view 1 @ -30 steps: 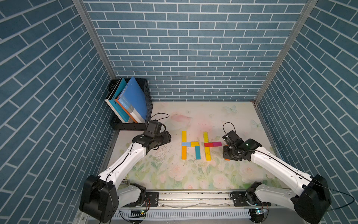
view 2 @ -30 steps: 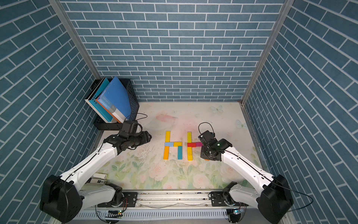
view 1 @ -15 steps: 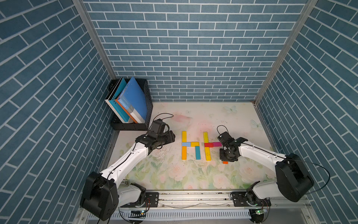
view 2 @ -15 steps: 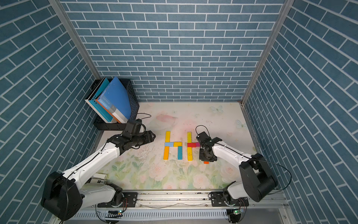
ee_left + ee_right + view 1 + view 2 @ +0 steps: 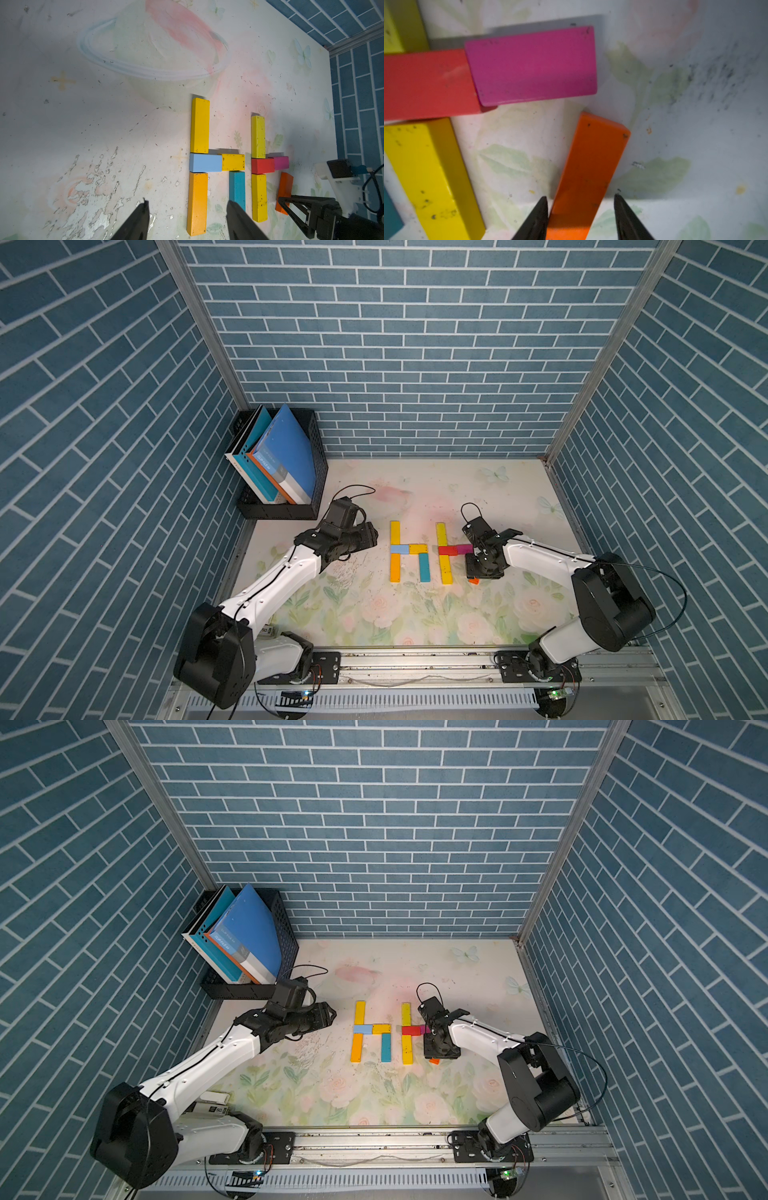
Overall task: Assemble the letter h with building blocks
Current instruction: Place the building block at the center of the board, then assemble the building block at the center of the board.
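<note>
red block (image 5: 446,550): landmark. Flat plank, matte paint, square corners, lies crosswise.
magenta block (image 5: 531,64): butts the red block's robot-right end, slightly skewed. Can't tell if it rides up on it.
far yellow block (image 5: 441,534): end against the red block's far side. Paint speckled with chips.
near yellow block (image 5: 446,570): end against the red block's near side, in line with the far one.
orange block (image 5: 589,166): flat, near-right of the red block, tilted off the yellow line. Its far corner is close to the magenta block with a gap showing. Mostly hidden in both top views.
right gripper (image 5: 579,196): straddles the orange block's near end. Jaws parted, one finger at its long edge, the other with a sliver of mat between, so no clamp.
left gripper (image 5: 371,539): well left of the red block. Jaws apart, nothing between them.
other building blocks (image 5: 399,548): yellow, light blue, short yellow, amber and teal, flat and edge to edge, just left of the red block.
table (image 5: 374,614): floral printed mat, scuffed, with flaked patches left of the red block.
open room: bare mat on the near, far and right sides of the red block group.
book rack (image 5: 316,456): black and perforated, with blue books leaning in it. Far-left of the red block, well apart.
</note>
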